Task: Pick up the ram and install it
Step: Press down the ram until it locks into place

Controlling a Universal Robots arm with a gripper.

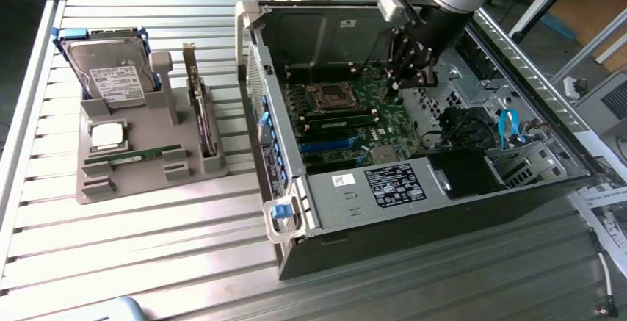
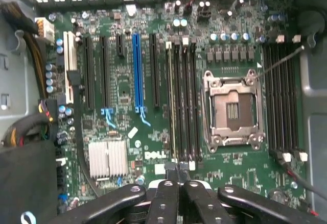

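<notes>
Tray point(image 1: 147, 181): sat left of the computer case point(image 1: 412, 211).
Ram point(image 1: 132, 157): lay flat on the tray (just below the silver chip point(image 1: 108, 136)).
Gripper point(image 2: 176, 175): hung inside the case over the board, fingers together, holding nothing.

Open computer case on the slatted tabletop

Below the fingers: the case point(image 1: 324, 211), motherboard point(image 2: 153, 106) with empty CPU socket point(image 2: 232, 106), blue slot point(image 2: 136, 71) and silver heatsink point(image 2: 108, 158). Well off from the fingers, a grey holder point(image 1: 147, 159) carries a hard drive point(image 1: 116, 75), a CPU chip point(image 1: 108, 136) and an upright expansion card point(image 1: 201, 108).
</notes>
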